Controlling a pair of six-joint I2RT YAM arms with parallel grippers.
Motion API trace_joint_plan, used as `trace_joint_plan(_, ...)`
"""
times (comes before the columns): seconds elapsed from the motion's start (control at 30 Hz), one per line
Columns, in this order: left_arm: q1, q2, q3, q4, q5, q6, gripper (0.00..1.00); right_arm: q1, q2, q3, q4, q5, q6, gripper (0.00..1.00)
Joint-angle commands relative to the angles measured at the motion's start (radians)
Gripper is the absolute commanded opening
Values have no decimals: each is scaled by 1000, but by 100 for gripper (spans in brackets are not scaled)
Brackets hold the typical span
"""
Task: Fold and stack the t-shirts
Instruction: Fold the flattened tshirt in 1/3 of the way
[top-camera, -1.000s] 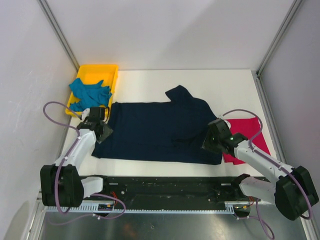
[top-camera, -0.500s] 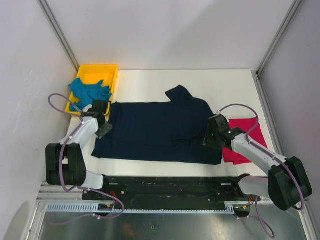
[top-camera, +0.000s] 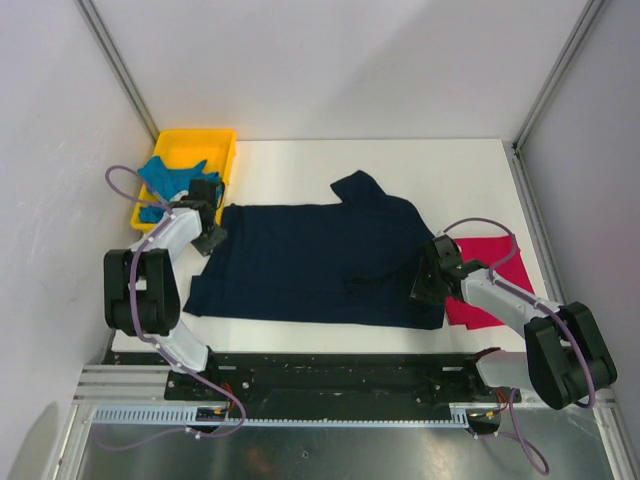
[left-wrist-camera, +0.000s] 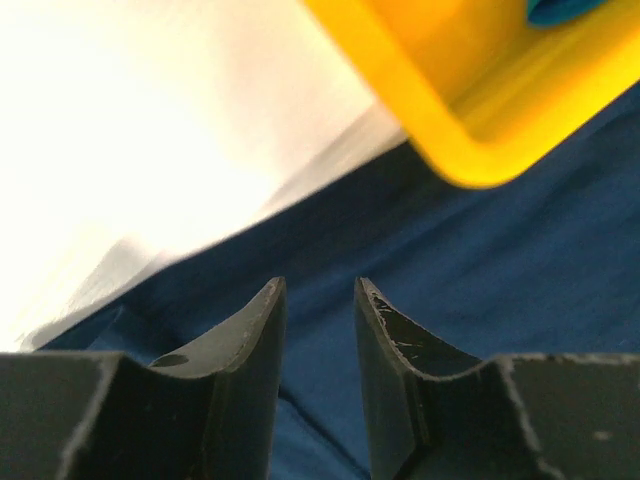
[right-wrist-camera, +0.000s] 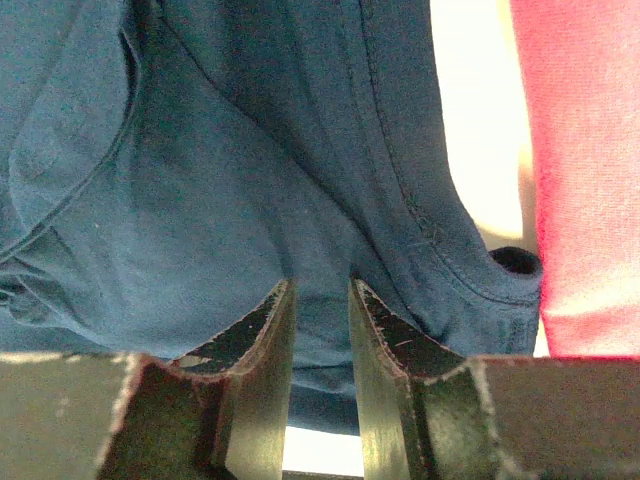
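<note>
Navy t-shirt (top-camera: 310, 265) lay spread flat across the middle of the white worktop (top-camera: 420, 170), collar end toward the right and one sleeve folded in near the right. Its near side ran along the near edge of the worktop. Crimson-pink t-shirt (top-camera: 492, 252) lay flat at the right, its left edge tucked beside or under the navy one, I couldn't tell which. The right arm partly covered it. Teal t-shirt (top-camera: 170, 180) was bunched in the yellow tray (top-camera: 200, 140) at the far left corner, spilling over the tray's left rim.

Left pincer (left-wrist-camera: 318, 285) was low over the navy shirt's far-left corner, just beside the tray's near corner. Its fingers were parted by a narrow gap, with navy cloth seen through the gap and nothing caught between. Right pincer (right-wrist-camera: 320, 285) was down at the navy shirt's near-right corner, close to the edge, with the crimson-pink cloth just to its right. Its fingers were also parted by a narrow gap, with the shirt's edge and a strip of worktop visible through it and no cloth pinched that I could see.
</note>
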Motion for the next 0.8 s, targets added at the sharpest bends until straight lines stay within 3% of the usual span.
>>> trace_joint_plan(0.0, 50, 65, 103, 40, -38, 27, 38, -24, -17, -4, 25, -12, -25, 32)
trace_joint_plan(0.3, 69, 188, 177, 56, 48, 67, 37, -52, -28, -4, 15, -23, -39, 32)
trace_joint_plan(0.77, -10, 86, 54, 129, 179, 115, 37, -50, -15, -6, 30, -25, -28, 32)
